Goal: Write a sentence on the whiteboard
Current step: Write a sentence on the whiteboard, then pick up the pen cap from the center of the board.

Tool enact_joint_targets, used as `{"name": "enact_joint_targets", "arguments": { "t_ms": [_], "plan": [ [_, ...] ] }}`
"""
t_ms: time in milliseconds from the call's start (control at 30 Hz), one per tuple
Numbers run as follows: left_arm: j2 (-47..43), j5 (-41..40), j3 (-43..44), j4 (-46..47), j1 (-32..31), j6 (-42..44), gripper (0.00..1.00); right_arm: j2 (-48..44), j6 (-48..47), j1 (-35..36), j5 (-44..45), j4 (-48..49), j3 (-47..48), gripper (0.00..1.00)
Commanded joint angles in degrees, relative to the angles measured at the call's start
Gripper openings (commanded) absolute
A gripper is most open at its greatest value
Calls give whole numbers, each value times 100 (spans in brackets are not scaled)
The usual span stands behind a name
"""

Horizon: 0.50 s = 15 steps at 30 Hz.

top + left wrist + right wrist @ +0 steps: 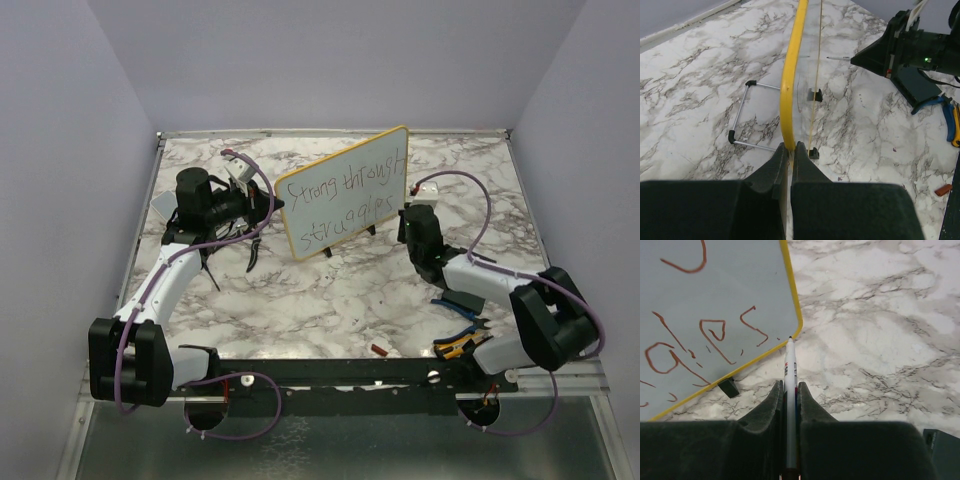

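The whiteboard (345, 195) stands tilted on small black feet at mid-table, yellow-framed. The sentence (345, 185) runs over it in two lines of thin dark handwriting. My left gripper (274, 203) is shut on the board's left edge. In the left wrist view its fingertips (790, 146) pinch the yellow frame (790, 75). My right gripper (789, 385) is shut on a white marker (790, 362). The marker's tip sits just off the board's lower right corner (795, 327), beside the last letters (715, 335), without touching the writing surface.
Blue- and yellow-handled hand tools (462, 345) lie by the right arm's base. A small red piece (380, 350) rests at the near edge. A dark square slab (914, 85) lies under the right arm. A wire stand (740, 120) props the board from behind.
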Motion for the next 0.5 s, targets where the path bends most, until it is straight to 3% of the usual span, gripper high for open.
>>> {"name": "enact_joint_targets", "arguments": {
  "t_ms": [0, 67, 200, 467],
  "plan": [
    [-116, -191, -44, 3, 9, 57, 7, -928, 297, -16, 368, -753, -175, 1],
    [-117, -207, -41, 7, 9, 43, 15, -1284, 279, -14, 288, -924, -243, 1],
    [-149, -255, -58, -6, 9, 47, 21, -1818, 270, -12, 123, -1095, -336, 1],
    [-221, -363, -68, -57, 10, 43, 38, -2078, 320, -17, 38, -1186, -340, 1]
  ]
}}
